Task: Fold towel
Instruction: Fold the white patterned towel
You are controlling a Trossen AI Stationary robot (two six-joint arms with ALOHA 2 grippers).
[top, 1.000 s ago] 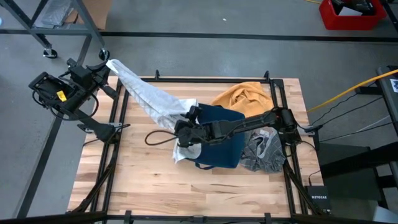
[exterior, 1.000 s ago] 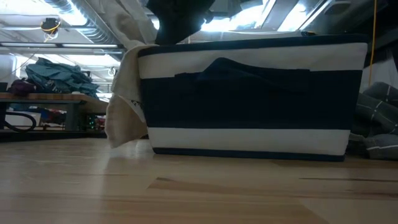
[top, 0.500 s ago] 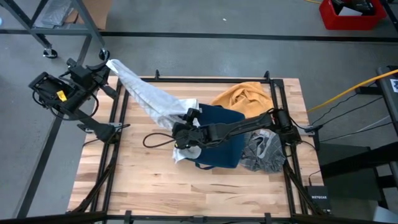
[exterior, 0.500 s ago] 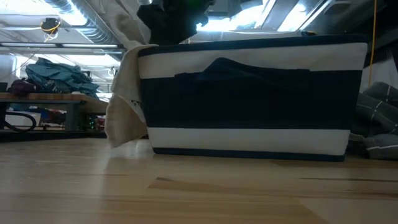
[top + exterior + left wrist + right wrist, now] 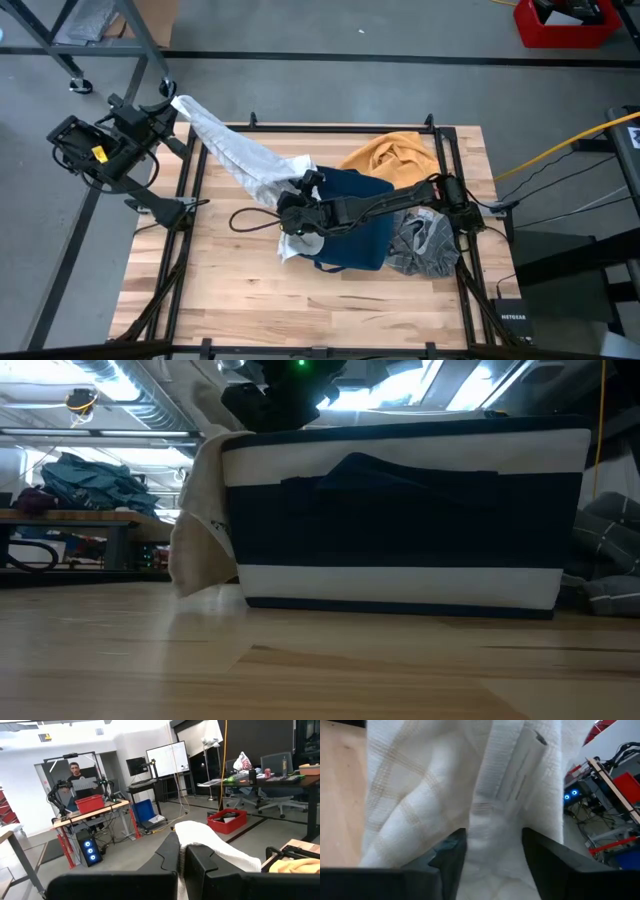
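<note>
A white towel (image 5: pixel 240 155) stretches from my left gripper (image 5: pixel 170 105), which is raised beyond the table's far left corner, down to the left rim of a navy-and-white basket (image 5: pixel 355 225). Its lower end (image 5: pixel 200 520) hangs over that rim toward the table. My left gripper (image 5: pixel 182 862) is shut on the towel's upper end. My right gripper (image 5: pixel 288 218) reaches in from the right over the basket. It is open, and its fingers (image 5: pixel 451 855) stand on either side of a bunched part of the towel (image 5: pixel 490 815) near a sewn label. My left gripper pinches the towel's upper end (image 5: pixel 197 834) between its two fingers, which point level. The cloth runs from there slanting down to the basket, lifted clear of the table. My right gripper straddles a bunched fold of towel (image 5: pixel 490 835), slanting down from the right. Whether its fingers touch the cloth, I cannot tell.
An orange cloth (image 5: pixel 390 152) lies behind the basket and a grey checked cloth (image 5: pixel 425 245) lies to its right. A black cable loop (image 5: pixel 255 222) hangs left of my right gripper. Bare wood (image 5: pixel 250 290) lies toward the near edge. A person stands far off in the room (image 5: pixel 75 770).
My right gripper has edged toward the table's left and down onto the towel at the basket's rim, tipping a little further downward. The towel and my left gripper have stayed where they were.
</note>
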